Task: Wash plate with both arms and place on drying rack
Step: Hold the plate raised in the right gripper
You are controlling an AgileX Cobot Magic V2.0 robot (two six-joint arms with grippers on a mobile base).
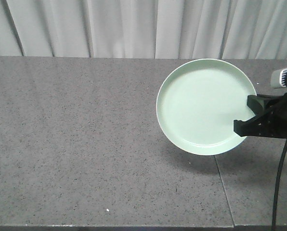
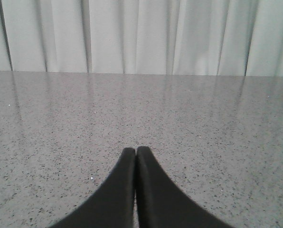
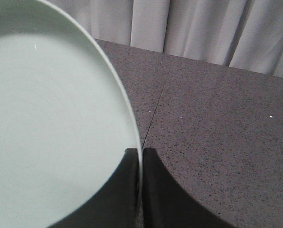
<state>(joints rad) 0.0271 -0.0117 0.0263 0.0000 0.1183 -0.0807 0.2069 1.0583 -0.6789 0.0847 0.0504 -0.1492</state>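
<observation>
Plate (image 1: 201, 103) rim pinched by right tool (image 3: 140, 153), left tool (image 2: 135, 150) closed empty, speckled grey counter (image 1: 85, 144), white curtain (image 1: 134, 29) behind

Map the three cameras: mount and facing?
Exterior front: above the counter, looking down toward the curtain; right end effector holds the plate by its edge.
Left wrist: low over the counter, facing the curtain; shut left end effector, empty.
Right wrist: behind its end effector, clamped on the plate rim.
Exterior and right wrist share the plate.
</observation>
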